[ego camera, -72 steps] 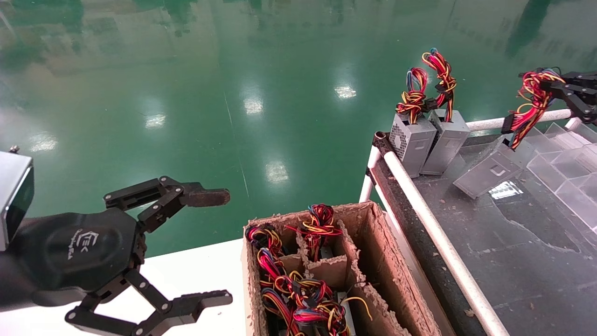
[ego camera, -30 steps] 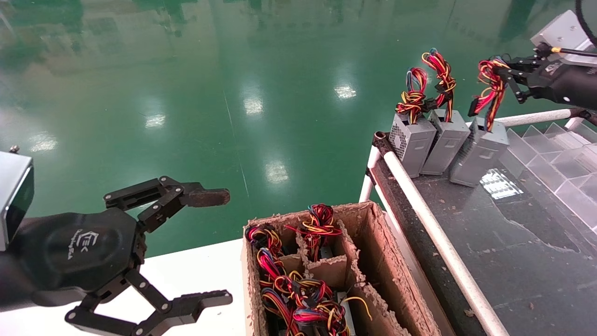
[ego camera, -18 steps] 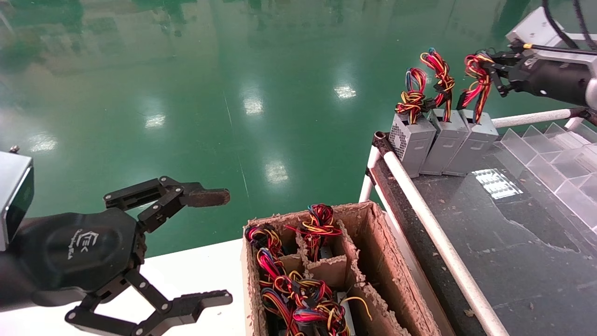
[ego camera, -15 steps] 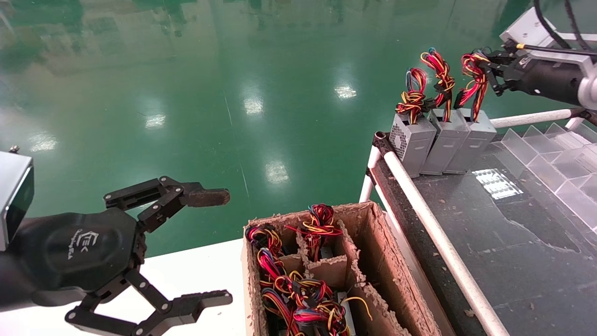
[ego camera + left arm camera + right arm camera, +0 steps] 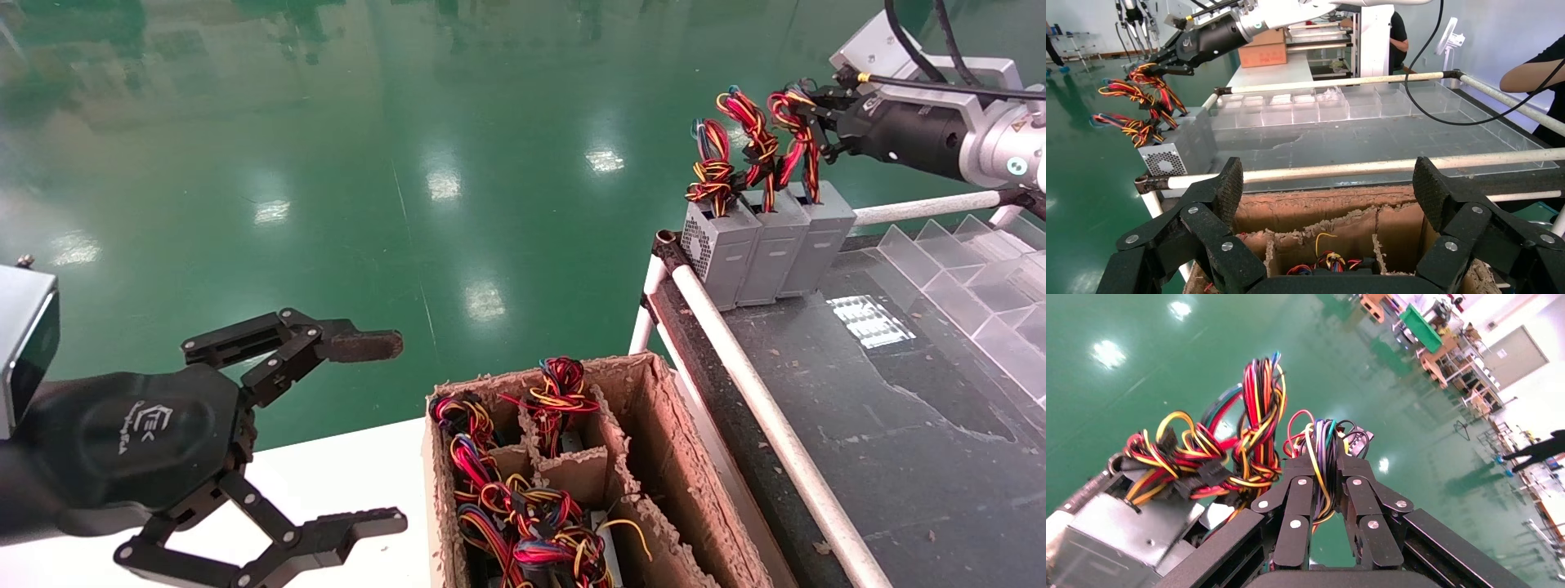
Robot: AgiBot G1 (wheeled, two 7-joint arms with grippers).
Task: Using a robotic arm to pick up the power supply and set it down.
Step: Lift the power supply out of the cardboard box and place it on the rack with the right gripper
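supply (image 5: 820, 237) stands third in the row at the cart's far corner, touching its neighbour (image 5: 772, 245). my right gripper (image 5: 820, 122) is clamped on its wires (image 5: 1322, 458). risk: a snagged release tips it against the row. left gripper (image 5: 359, 433) parked wide open, empty.

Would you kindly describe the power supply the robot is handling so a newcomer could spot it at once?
On the dark table, three grey boxes stand in a row at the far corner. The power supply is the rightmost one; only its wire bundle is pinched by the right gripper.
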